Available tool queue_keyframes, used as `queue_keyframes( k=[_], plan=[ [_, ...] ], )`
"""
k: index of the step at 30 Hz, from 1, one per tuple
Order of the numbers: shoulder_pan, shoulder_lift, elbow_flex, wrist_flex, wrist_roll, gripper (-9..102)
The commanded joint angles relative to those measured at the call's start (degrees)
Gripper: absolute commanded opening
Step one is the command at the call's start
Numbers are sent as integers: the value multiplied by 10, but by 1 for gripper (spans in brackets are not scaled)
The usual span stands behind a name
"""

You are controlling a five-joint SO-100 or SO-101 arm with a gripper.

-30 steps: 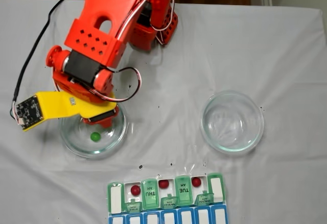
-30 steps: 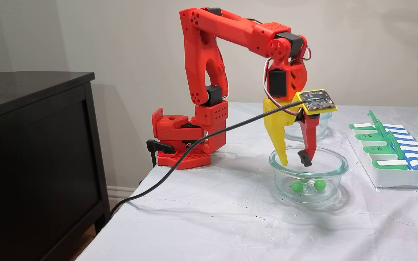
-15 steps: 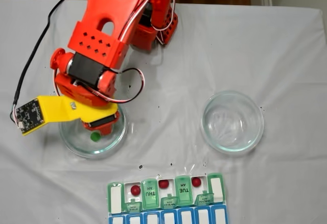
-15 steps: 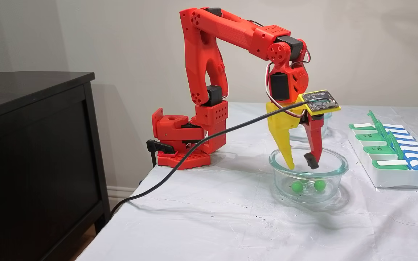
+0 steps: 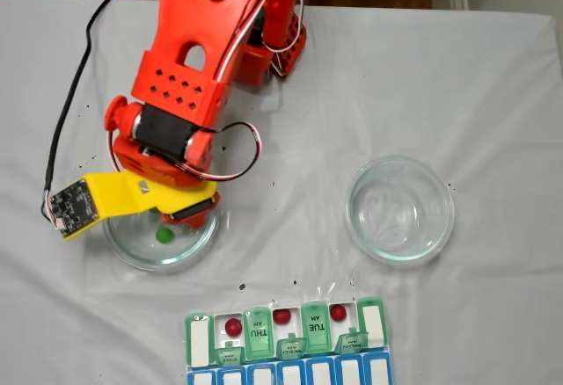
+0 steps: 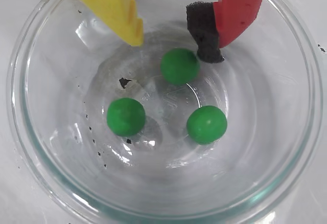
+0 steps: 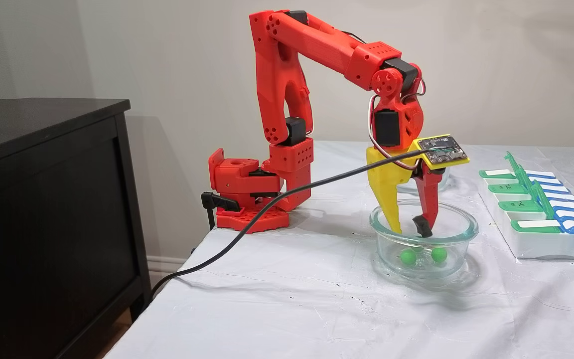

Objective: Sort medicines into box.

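In a fixed view from the side, a dark cabinet (image 7: 48, 199) stands at the far left, and the red arm (image 7: 287, 99) reaches over the white-covered surface (image 7: 287, 309) toward 3 o'clock. Its gripper (image 7: 409, 230) hangs with tips inside the rim of a glass dish (image 7: 424, 247), 1 yellow finger (image 7: 389, 199) and 1 red finger (image 7: 429, 199) spread apart with nothing between them. In the wrist view the dish (image 6: 30, 147) holds 3 green balls: one (image 6: 125, 116) at 8 o'clock of the centre, one (image 6: 180, 66) at 12 o'clock and one (image 6: 206, 124) at 4 o'clock. The 12 o'clock ball lies just below the gap between the yellow tip and the black pad (image 6: 203, 35) on the red finger, close to the pad; whether they touch cannot be told. In a fixed view from above, a second glass dish (image 5: 400, 209) sits well apart at 3 o'clock of the first. The pill box (image 5: 286, 343) lies at 6 o'clock along the near edge, with 3 dark red balls (image 5: 233, 326) (image 5: 281, 316) (image 5: 338, 312) in open compartments of the green-lidded row, 1 in each.
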Motion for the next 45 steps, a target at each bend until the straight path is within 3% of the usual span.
queue_keyframes(
  k=[1,28,34,37,45],
  plan=[
    [-4,-1,-11,-18,4,18],
    [2,-18,-2,-46,-18,15],
    [1,-21,3,-54,-18,10],
    [-1,-20,7,-55,-12,0],
    [15,57,61,-54,-35,0]
  ],
)
